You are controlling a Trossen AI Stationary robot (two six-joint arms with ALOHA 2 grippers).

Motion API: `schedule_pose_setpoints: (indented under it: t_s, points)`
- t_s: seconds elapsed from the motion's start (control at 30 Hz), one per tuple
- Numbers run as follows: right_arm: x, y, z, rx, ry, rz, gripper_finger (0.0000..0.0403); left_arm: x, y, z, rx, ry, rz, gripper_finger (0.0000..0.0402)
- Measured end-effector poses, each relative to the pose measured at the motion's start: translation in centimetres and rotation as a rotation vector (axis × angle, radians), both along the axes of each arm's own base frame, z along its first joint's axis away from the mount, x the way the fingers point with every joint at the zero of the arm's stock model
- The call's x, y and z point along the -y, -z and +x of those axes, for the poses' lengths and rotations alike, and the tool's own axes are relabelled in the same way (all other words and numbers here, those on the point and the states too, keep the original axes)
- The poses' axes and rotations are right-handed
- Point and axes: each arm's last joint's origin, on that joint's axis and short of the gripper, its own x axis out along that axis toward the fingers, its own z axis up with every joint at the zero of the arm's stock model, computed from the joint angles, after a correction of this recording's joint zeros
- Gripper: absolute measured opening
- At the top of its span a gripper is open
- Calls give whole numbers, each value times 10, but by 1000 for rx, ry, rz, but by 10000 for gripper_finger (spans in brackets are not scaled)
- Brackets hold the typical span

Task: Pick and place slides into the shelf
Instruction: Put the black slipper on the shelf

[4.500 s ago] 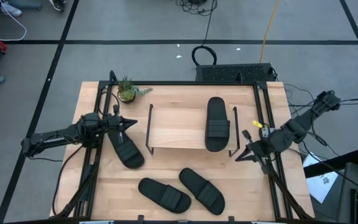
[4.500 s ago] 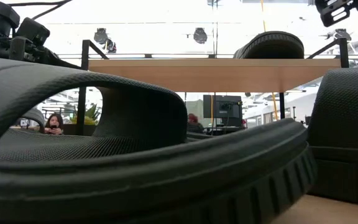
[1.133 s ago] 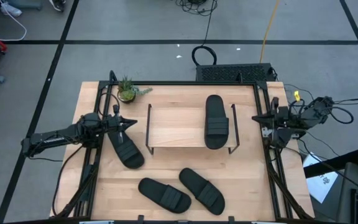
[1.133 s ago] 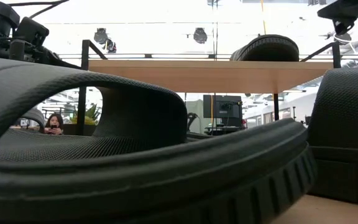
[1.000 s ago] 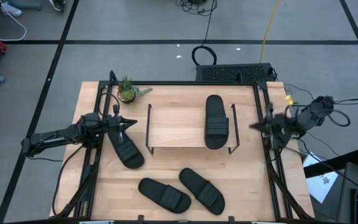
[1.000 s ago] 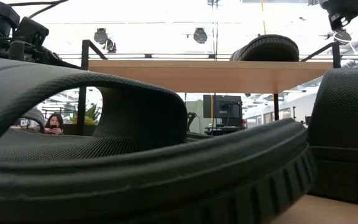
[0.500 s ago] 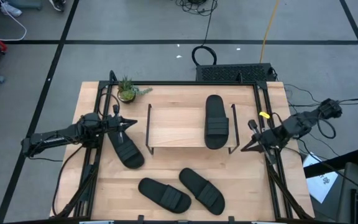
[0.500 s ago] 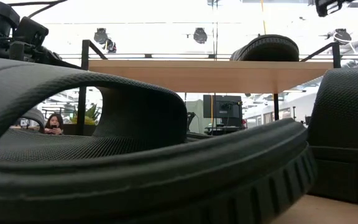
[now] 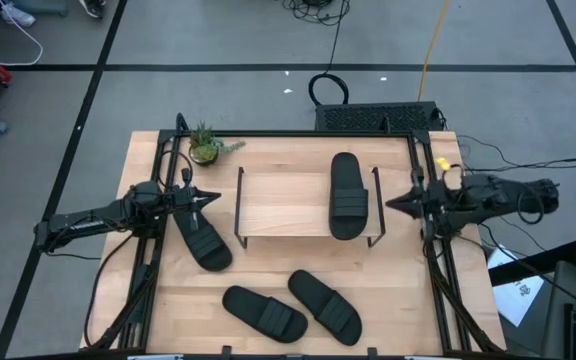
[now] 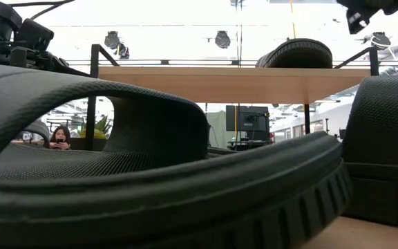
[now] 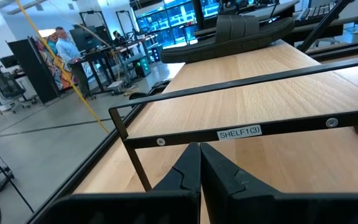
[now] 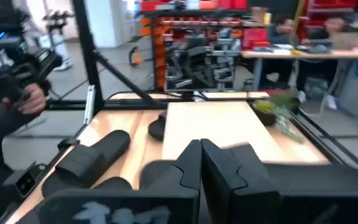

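Observation:
The shelf (image 9: 288, 205) stands mid-table on thin black wire legs. One black slide (image 9: 348, 197) lies on its plank top toward the right end, and also shows in the low view (image 10: 297, 52). A second slide (image 9: 203, 238) lies on the table left of the shelf. Two more slides (image 9: 265, 312) (image 9: 325, 305) lie near the table's near edge. My left gripper (image 9: 211, 198) is shut and empty, level, beside the shelf's left end (image 11: 199, 163). My right gripper (image 9: 390, 203) is shut and empty just right of the shelf's right end, pointing at it (image 12: 199, 155).
A small potted plant (image 9: 206, 146) stands at the table's far left corner. A black frame (image 9: 423, 170) runs round the tabletop. In the low view one near slide (image 10: 157, 173) fills the foreground. People show in the room beyond the table.
My right gripper has swung from beside the shelf's right end toward the table's near edge and then back toward the far edge, and now points level at the shelf's right end. The slide on the shelf has shifted slightly with it; the other slides and the left arm have kept still.

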Motion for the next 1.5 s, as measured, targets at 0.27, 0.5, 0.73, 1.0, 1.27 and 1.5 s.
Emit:
schedule_pose_setpoints:
  t_s: [0.27,0.5,0.73,1.0,1.27,1.5]
  points:
    - [2,29,-10,-18,10,-3,0,0,0,0,-2,0,9,3]
    - [-1,51,-2,34,-44,9,0,0,0,0,-4,1,18,3]
    - [-1,55,-6,57,-79,55,0,0,0,0,-4,1,19,3]
    - [-8,74,0,65,-248,111,0,0,0,0,-4,1,19,3]
    - [-14,91,8,131,-399,110,0,0,0,0,-4,1,15,3]
    - [-17,100,9,113,-463,78,0,0,0,0,-4,1,14,3]
